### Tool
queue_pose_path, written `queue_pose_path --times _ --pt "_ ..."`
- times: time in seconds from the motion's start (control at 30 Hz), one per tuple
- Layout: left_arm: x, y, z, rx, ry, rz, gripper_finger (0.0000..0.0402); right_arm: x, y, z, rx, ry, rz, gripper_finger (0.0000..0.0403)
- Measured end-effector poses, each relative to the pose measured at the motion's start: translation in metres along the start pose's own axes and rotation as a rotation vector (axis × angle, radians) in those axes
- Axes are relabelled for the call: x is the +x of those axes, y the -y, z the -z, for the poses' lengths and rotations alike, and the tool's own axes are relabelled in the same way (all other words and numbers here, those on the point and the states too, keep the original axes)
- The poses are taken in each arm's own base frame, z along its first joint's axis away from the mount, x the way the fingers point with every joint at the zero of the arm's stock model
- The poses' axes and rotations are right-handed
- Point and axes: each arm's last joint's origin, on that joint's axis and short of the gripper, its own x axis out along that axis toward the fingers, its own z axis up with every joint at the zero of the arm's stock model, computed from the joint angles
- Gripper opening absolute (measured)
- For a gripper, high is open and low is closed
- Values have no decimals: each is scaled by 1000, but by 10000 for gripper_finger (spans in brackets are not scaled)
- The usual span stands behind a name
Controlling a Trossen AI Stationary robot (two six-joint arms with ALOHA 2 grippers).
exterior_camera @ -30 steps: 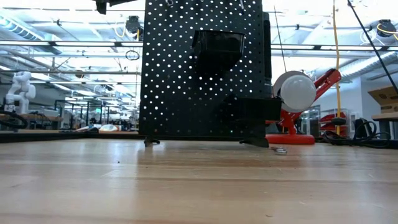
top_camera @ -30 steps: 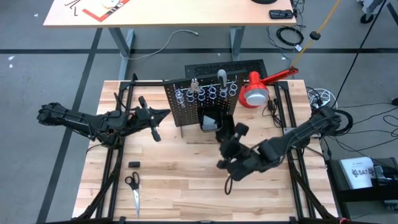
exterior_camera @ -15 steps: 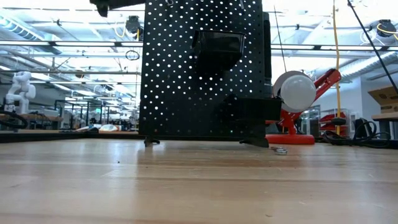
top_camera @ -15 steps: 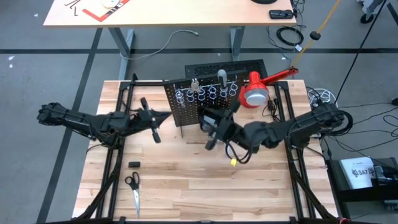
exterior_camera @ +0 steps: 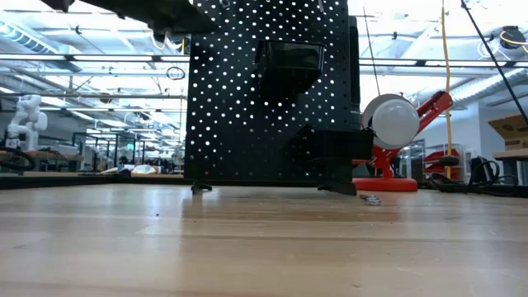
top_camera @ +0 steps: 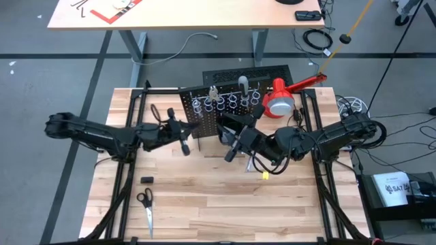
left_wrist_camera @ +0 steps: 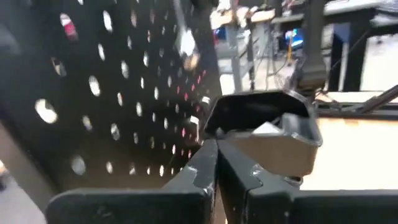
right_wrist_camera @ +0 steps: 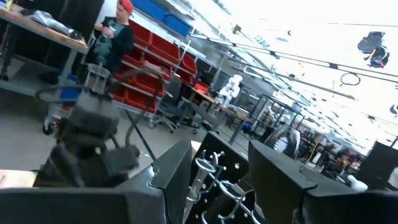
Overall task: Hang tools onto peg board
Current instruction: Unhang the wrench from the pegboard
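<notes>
Overhead, we note the upright black perforated metal peg board (top_camera: 216, 112) standing toward the far side of the pale wooden surface (top_camera: 204, 204), with a row of silver rings (top_camera: 228, 103) along its top and a black box-shaped bin (top_camera: 229, 127) fixed to its near face. Two tools hang among the rings: a small pair of grey pliers (top_camera: 213, 92) and a pale-handled tool (top_camera: 242, 84).

Our left end effector (top_camera: 184, 136) sits just beside the peg board's left edge. From the left wrist view its two dark fingers (left_wrist_camera: 205, 171) are pressed together, with nothing between them, and they point at the black bin (left_wrist_camera: 264, 134) on the perforated panel (left_wrist_camera: 93, 93).

Our right end effector (top_camera: 235, 139) lies in front of the peg board, high over the bin. The right wrist view shows its fingers (right_wrist_camera: 171, 168) spread apart, with the silver rings (right_wrist_camera: 214, 171) visible between them; we see nothing held. That view also shows a person (right_wrist_camera: 115, 37) standing well off in the room behind.

On the right arm is a small yellow piece (top_camera: 265, 175). A pair of black-handled scissors (top_camera: 146, 204) and a small black block (top_camera: 146, 180) lie near the front left corner, well apart from both arms. A red desk lamp with a white shade (top_camera: 281, 101) stands just beside the board's right end. From the low view a small metal piece (exterior_camera: 370, 198) lies on the surface at the foot of the lamp (exterior_camera: 396, 124).
</notes>
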Motion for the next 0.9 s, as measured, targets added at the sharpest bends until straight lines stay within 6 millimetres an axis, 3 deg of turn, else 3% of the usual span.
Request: queue_pose_path --times 0.3,0.9 --pt "18 0 2 -71 64 -50 18 1 2 -1 11 20 -2 153" --pt "18 -2 -6 -108 153 -52 18 10 9 4 -18 10 20 153"
